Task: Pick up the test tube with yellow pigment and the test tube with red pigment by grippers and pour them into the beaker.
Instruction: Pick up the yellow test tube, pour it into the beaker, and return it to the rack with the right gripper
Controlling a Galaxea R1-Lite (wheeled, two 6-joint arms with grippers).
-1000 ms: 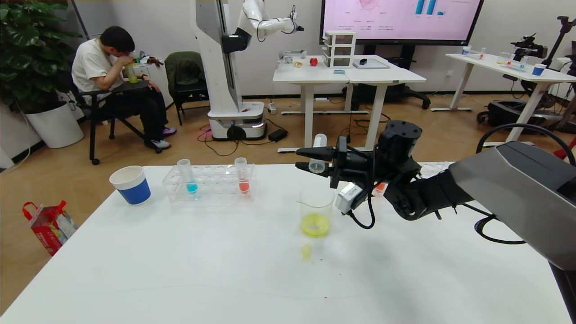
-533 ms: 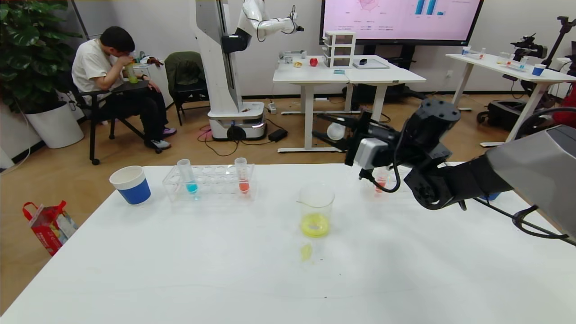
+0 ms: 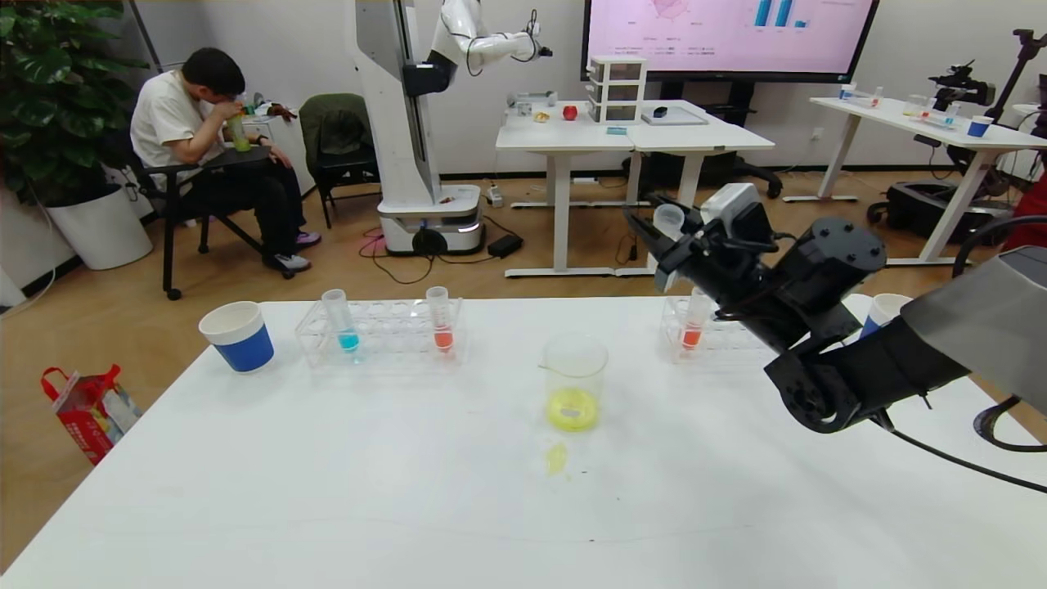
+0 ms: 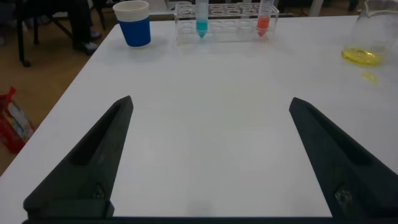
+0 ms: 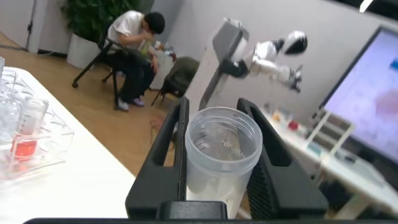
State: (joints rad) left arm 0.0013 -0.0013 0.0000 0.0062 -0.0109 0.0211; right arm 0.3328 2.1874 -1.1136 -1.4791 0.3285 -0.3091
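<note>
Head view: the right tool was raised above the far right part of the white worktop, clenched on an emptied clear test tube — the one that had carried the yellow pigment. The right wrist view showed the tube's open mouth between the two black fingers. The beaker stood near the middle of the worktop, upright, with yellow liquid in its bottom and a small yellow spill just in front of it. A test tube with red pigment stood upright in the left rack, with a blue-liquid tube in the same rack. Another red-filled tube stood in the right rack, under the right arm. In the left wrist view, the left tool hung over the near worktop — released, holding nothing.
</note>
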